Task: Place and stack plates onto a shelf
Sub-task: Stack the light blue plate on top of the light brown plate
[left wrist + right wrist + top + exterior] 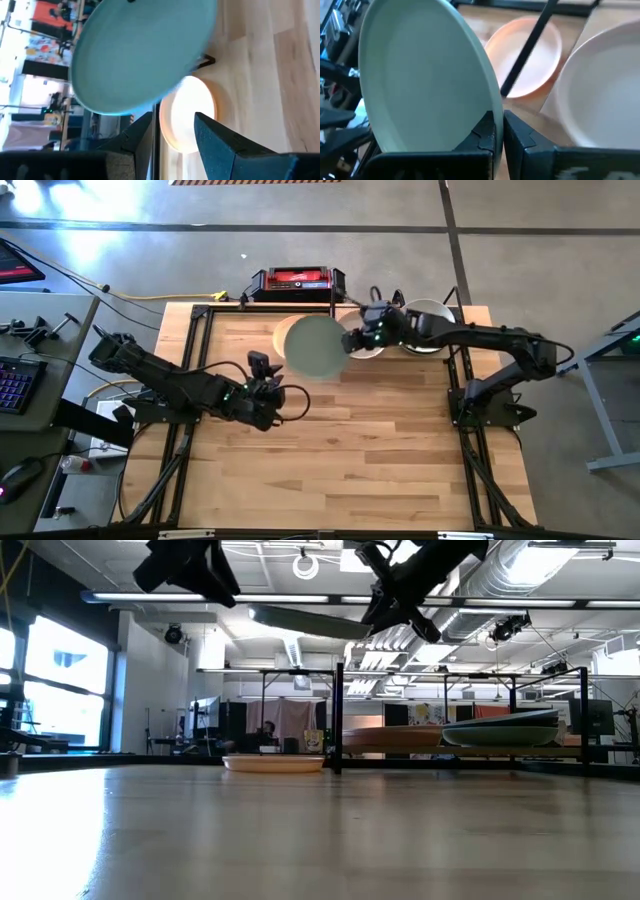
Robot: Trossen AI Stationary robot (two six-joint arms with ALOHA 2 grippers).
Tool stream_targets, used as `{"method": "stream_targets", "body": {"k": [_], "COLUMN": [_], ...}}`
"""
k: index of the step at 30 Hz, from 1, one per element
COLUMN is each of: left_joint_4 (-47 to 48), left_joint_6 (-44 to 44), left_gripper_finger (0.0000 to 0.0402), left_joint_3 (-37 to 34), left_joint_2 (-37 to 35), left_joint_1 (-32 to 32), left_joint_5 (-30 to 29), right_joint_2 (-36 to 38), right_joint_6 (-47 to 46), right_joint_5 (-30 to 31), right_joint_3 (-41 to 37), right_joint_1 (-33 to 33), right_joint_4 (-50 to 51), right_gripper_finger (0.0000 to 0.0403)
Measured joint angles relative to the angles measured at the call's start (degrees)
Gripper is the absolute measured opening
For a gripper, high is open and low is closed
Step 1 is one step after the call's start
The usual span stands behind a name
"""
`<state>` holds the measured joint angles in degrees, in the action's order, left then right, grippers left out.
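Right claw (352, 340) clamped and raised, left claw (276, 398) parted

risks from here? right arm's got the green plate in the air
1. The right gripper pinches the pale green plate only at its rim, and the plate hangs tilted: it may slip or swing.
2. The shelf has a black upright divider close to the plate's path; an edge could clip it.
3. The left gripper, open, waits nearby over the table and could be in the way.
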<state>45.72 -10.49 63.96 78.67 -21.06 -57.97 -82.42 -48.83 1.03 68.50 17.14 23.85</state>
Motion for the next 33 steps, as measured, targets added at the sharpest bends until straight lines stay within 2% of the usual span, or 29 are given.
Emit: {"method": "stream_targets", "body": {"k": [7,13,19,27,33], "left_joint_4": [-0.56,-0.59,-0.59,-0.65,-0.75], "left_joint_6": [5.02,11.21,17.14,21.45,21.50], "left_gripper_finger": [0.0133,0.0133,0.0133,0.0133,0.0133], "left_joint_3": [0.00,0.00,0.00,0.00,0.00], "left_joint_2": [0.02,0.02,0.02,0.02,0.02], "left_joint_1": [1.34,2.95,4.58,6.60,8.57], "left_joint_5": [-1.15,-1.18,-1.12,1.42,1.94], "right_joint_2": [5.54,8.48,8.58,7.72,4.28], "right_joint_6": [4.58,9.85,16.62,23.30,26.59], "right_joint_5": [-3.25,-7.27,-15.09,-16.54,-16.58], "right_joint_3": [0.01,0.01,0.01,0.01,0.01], "right_joint_1": [8.11,17.61,27.21,35.93,38.22], "right_joint_4": [3.46,6.90,12.12,20.24,23.21], "right_gripper_finger": [0.0001,0.0001,0.0002,0.0002,0.0002]}}
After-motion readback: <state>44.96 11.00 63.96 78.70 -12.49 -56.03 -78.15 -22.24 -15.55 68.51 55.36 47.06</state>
